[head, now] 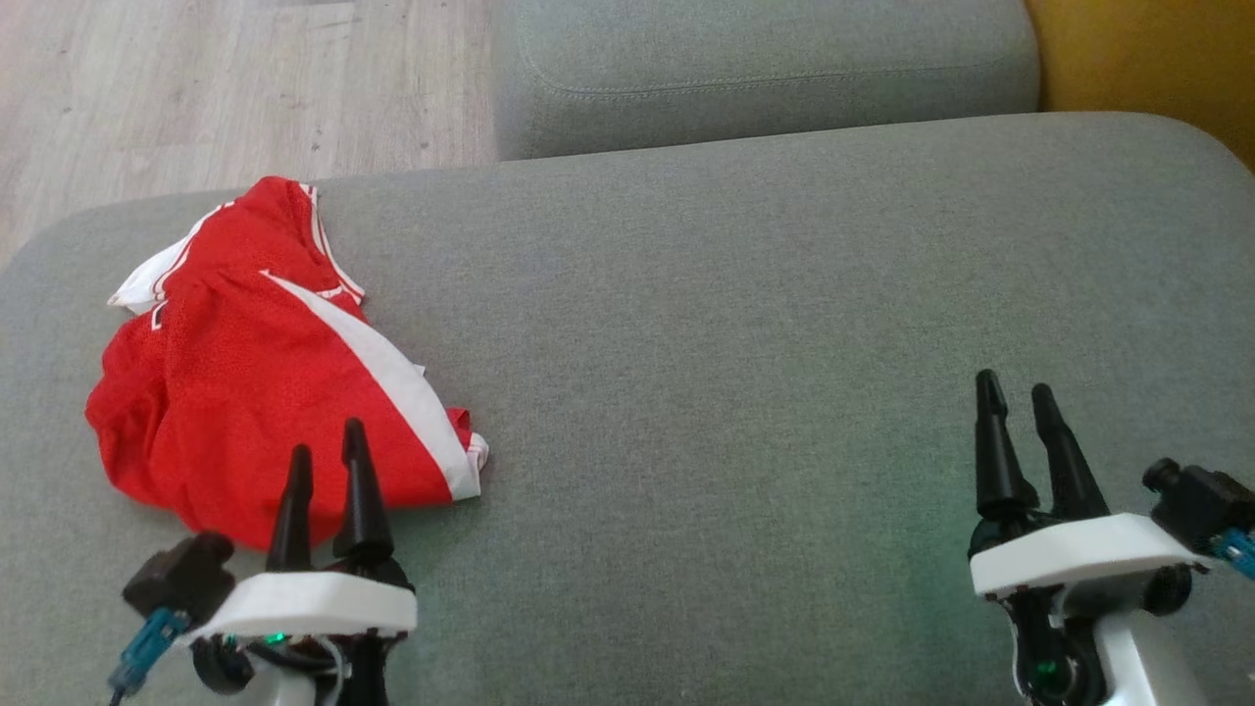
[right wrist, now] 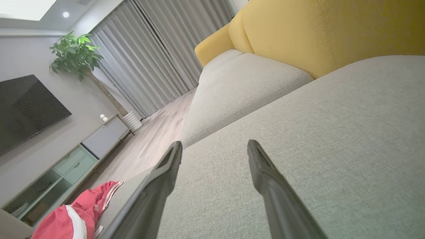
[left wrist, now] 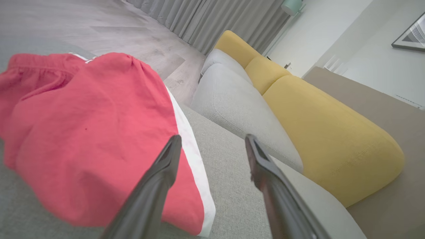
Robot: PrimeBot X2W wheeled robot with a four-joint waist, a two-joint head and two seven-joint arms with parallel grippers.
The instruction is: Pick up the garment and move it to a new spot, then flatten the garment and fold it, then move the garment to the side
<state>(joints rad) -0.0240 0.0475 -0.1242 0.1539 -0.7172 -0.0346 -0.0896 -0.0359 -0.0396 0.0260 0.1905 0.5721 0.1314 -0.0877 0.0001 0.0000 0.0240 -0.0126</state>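
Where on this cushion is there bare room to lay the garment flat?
Free: the wide stretch of the grey seat cushion between the red garment and the right gripper, running back to the second grey cushion and the yellow backrest. Crowded: the left end, where the crumpled garment lies with the left gripper at its near edge.

The right gripper [right wrist: 214,146] is held spread over the grey sofa cushion [right wrist: 332,139]; the red garment [right wrist: 53,225] is seen crumpled at eight o'clock.
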